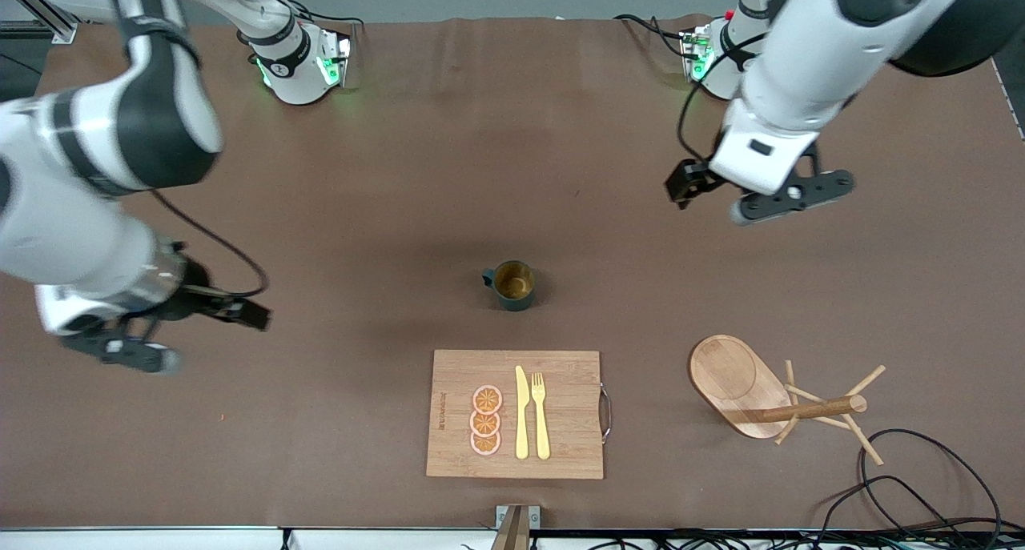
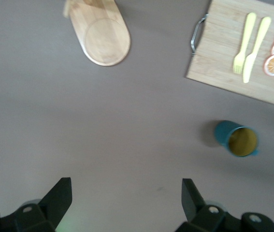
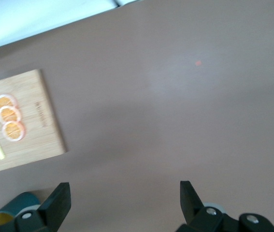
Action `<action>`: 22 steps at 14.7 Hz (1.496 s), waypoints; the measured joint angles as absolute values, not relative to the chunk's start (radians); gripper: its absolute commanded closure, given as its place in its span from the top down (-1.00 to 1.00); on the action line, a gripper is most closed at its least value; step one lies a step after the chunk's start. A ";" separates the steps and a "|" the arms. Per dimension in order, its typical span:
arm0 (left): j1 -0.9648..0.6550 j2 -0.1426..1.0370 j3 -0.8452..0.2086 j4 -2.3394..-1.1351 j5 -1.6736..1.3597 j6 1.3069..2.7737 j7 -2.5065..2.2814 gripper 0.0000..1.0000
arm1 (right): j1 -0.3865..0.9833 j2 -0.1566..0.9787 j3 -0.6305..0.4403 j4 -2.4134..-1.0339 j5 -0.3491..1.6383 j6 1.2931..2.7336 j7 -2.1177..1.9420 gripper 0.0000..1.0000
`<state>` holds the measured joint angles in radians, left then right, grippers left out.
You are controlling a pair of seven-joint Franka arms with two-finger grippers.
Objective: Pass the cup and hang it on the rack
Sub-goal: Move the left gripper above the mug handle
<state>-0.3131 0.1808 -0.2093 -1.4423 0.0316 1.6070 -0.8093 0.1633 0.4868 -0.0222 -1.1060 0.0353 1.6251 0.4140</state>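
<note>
- both grippers are up in the air and empty: the left gripper (image 2: 126,198) hangs over bare bench toward the left arm's end, and its wrist view shows the two fingers spread wide with nothing between them.
- right gripper (image 3: 122,200) hangs over bare bench toward the right arm's end, its fingers likewise parted wide and holding nothing.
- cup (image 1: 513,284) stands upright on the bench (image 1: 384,174) about midway between the two arms, mouth up, with its small handle pointing toward the right arm's end. that handle side probably suits a first pick by the right arm.
- rack (image 1: 781,395) sits toward the left arm's end, nearer the front camera than the cup and well apart from it. placed there, it looks like the left arm's job to do the hanging, which fits a pass from one arm to the other.
- a cutting board (image 1: 516,414) lies just nearer the front camera than the cup, carrying a knife (image 1: 521,412), a fork (image 1: 540,414) and three orange slices (image 1: 485,420); none of these belong to the task.
- right arm is bent low, wrist pointing down at the bench; the left arm reaches out from its base with its wrist also facing down.
- nothing has been grasped yet, so the task seems to be at its start.
</note>
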 measured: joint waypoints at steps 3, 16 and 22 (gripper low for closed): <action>-0.405 0.227 -0.208 -1.442 0.068 1.674 -1.011 1.00 | 0.066 0.451 -0.022 -1.111 0.032 1.586 0.249 1.00; -0.740 0.588 -0.188 -1.280 0.381 1.849 -1.666 0.99 | -0.056 0.081 -0.017 -1.503 0.015 1.743 0.073 1.00; -1.002 0.736 0.023 -1.269 0.475 1.957 -1.813 0.97 | -0.056 0.008 -0.011 -1.565 0.015 1.652 0.042 1.00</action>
<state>-1.0024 0.7365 0.0230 -1.2691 0.4755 1.9574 -1.8130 -0.0558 0.0076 -0.0106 -1.5655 0.0150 1.6522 0.0422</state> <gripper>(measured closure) 0.004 0.000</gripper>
